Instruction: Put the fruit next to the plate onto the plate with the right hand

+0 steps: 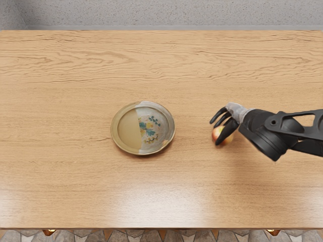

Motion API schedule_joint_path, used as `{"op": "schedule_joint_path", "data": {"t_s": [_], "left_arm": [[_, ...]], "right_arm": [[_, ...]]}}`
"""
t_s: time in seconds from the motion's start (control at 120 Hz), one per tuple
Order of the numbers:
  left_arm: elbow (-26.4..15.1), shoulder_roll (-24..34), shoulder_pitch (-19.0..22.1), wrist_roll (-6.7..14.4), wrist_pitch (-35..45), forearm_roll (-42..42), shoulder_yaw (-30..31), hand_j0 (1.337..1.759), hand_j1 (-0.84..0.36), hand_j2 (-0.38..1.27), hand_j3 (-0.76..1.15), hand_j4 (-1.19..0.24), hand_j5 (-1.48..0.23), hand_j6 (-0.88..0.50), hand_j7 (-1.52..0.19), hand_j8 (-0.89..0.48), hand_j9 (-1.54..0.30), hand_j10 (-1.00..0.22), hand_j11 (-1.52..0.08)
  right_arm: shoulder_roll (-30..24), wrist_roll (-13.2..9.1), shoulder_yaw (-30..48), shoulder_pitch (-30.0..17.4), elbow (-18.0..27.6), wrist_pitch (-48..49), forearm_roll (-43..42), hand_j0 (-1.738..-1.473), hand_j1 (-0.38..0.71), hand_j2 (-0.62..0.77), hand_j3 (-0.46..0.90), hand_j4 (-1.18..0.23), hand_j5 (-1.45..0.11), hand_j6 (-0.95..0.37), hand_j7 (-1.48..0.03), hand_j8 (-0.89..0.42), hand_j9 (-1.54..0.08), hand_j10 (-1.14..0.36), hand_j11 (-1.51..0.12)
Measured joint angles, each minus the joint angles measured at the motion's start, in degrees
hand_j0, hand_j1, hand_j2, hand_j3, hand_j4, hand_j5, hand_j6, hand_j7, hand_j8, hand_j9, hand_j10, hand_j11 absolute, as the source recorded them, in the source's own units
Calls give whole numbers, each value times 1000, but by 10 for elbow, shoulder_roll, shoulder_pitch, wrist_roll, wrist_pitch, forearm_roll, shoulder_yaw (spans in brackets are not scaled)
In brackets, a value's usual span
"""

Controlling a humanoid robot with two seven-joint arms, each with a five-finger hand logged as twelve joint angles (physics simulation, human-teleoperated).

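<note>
One fruit (217, 134) sits on the worktop (75, 75), right of the plate (117, 132) and apart from it. Right hand (227, 121) hangs over it, half open, fingers spread, one dark finger crossing the fruit.

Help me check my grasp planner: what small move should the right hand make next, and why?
Probably close the fingers around the fruit. The right hand sits over it with its fingers spread, one draped across it. The fruit seems to rest on the table, apart from the plate on its left, so a firm grip likely has to come before any lift.
</note>
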Motion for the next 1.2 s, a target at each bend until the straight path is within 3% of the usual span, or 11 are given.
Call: {"op": "schedule_joint_path", "data": {"t_s": [0.375, 0.65, 0.842, 0.992, 1.2], "left_arm": [[0, 0, 0, 0, 0, 0, 0, 1658, 55, 49, 0, -245, -318, -245, -318, -245, -318, -245, -318], [0, 0, 0, 0, 0, 0, 0, 1658, 55, 49, 0, -245, -318, -245, -318, -245, -318, -245, -318], [0, 0, -1, 0, 0, 0, 0, 1658, 55, 49, 0, -245, -318, -245, -318, -245, -318, -245, -318], [0, 0, 0, 0, 0, 0, 0, 1658, 55, 49, 0, -245, -318, -245, -318, -245, -318, -245, -318], [0, 0, 0, 0, 0, 0, 0, 1658, 55, 49, 0, -245, -318, -245, -318, -245, -318, -245, -318]], "right_arm": [[13, 0, 58, 62, 3, 0, 73, -1656, 273, 318, -1, -669, -904, -607, -884, -422, -870, -469, -872], [86, 0, 123, 68, 1, 0, 101, -1657, 293, 341, 0, -664, -912, -595, -884, -404, -875, -458, -869], [159, 0, 138, 67, -42, 0, 105, -1658, 300, 360, 0, -663, -919, -603, -887, -400, -879, -446, -872], [181, 0, 141, 67, -56, 0, 105, -1658, 310, 394, 0, -666, -908, -631, -884, -413, -886, -455, -874], [187, 0, 141, 67, -60, 0, 103, -1658, 164, 131, 0, -476, -635, -468, -626, -370, -627, -393, -622]]}}
